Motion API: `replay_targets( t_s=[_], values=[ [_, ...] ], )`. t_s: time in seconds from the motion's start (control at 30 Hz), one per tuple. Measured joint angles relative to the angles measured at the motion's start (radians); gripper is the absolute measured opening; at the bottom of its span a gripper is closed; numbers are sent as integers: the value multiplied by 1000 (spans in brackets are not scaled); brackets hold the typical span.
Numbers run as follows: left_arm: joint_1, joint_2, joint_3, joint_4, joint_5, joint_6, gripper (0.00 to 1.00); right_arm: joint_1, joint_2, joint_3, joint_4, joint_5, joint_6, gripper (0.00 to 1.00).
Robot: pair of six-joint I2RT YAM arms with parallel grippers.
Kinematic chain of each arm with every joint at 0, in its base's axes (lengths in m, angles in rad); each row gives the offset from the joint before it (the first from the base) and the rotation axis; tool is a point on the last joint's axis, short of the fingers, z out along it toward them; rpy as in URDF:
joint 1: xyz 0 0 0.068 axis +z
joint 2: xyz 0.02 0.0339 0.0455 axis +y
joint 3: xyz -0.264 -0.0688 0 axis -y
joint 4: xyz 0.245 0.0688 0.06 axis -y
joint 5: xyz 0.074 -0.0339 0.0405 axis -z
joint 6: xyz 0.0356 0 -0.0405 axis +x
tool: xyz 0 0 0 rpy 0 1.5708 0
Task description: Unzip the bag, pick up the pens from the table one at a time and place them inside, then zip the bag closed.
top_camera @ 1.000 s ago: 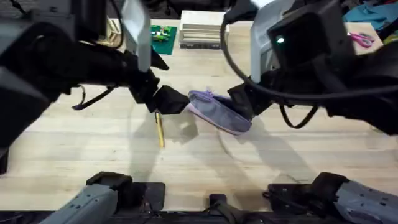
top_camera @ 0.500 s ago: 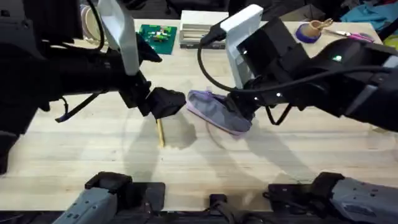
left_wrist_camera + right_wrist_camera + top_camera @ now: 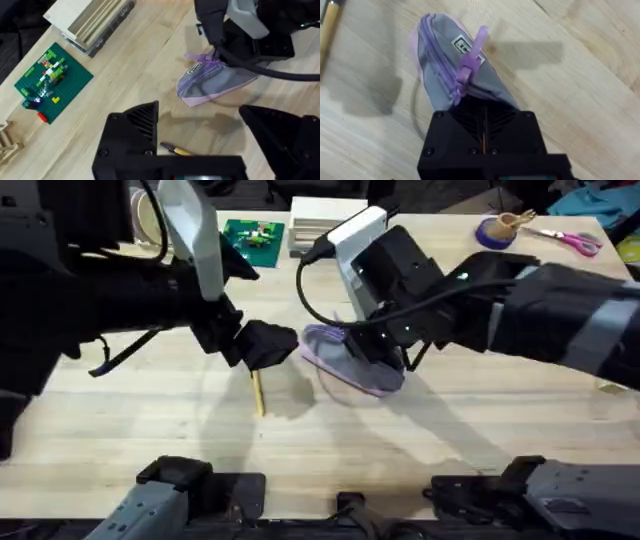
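Right gripper (image 3: 485,117): black fingers shut together, going into the mouth of the small lilac-and-grey soft pencil pouch (image 3: 350,360), which lies at table centre on the pale butcher-block wooden tabletop (image 3: 150,420). Its zip pull tab (image 3: 472,47) stands just beyond the fingers; the zip is open past the tab, where the fingers go in, contents not visible.

Left gripper (image 3: 200,137): fingers apart, empty, poised above 1 slim yellowish-tan pen with dark tip (image 3: 257,392), at the pouch's 9 o'clock, nearby but not touching.

Assessment: spreading the unzipped pouch's mouth is the step in hand. Keep the fingers inside the mouth; open them to spread it.
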Motion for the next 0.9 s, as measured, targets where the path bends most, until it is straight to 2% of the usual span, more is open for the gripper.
replay_targets(
  t_s=[0.37, 0.4, 0.57, 0.6, 0.67, 0.9],
  values=[
    [0, 0, 0, 0, -4, 0, 993, -4, 4, 0, 5, -28, -28, 40],
    [0, 0, 0, 0, -4, 0, 993, -4, 4, 0, 2, -42, -35, 134],
    [0, 0, 0, 0, -4, 0, 993, -4, 4, 0, -19, -117, -90, 851],
    [0, 0, 0, 0, -4, 0, 993, -4, 4, 0, -23, -130, -109, 959],
    [0, 0, 0, 0, -4, 0, 993, -4, 4, 0, -26, -145, -138, 995],
    [0, 0, 0, 0, -6, 0, 993, -33, 5, 0, -28, -182, -282, 996]
  ],
)
